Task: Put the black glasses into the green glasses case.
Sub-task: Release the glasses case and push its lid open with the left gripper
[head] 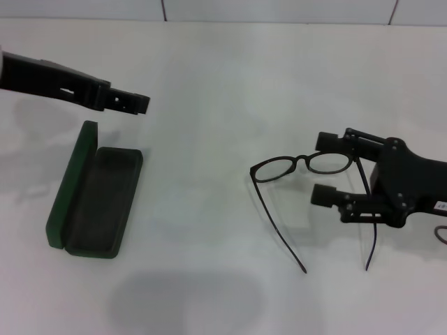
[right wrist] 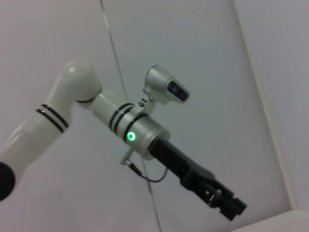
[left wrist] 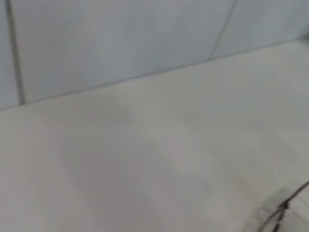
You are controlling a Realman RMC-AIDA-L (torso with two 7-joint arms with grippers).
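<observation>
**Black glasses at the right gripper's fingers, case open across the table**

Black glasses lie on the white table toward its right edge, lenses facing the far edge and both temple arms unfolded, running back toward the near edge. The right gripper reaches in from the right edge with its jaws spread wide: seen from above, one finger is toward the far side of the right-hand lens, the other toward the near side. Whether either finger touches the frame cannot be told. Nothing is clamped.

Well apart, toward the left edge, the green glasses case lies open, its tray flat on the table and its lid standing up along the side nearest the left edge. The left gripper hangs over the table just beyond the case's far end, pointing toward the middle. Its fingers are open with nothing between them.

Only the head view shows the case and the whole glasses. The left wrist view shows bare table, the wall behind it and, at one corner, a thin dark sliver of the glasses frame. The right wrist view shows neither task object, only the left arm against the wall with its gripper side-on.
</observation>
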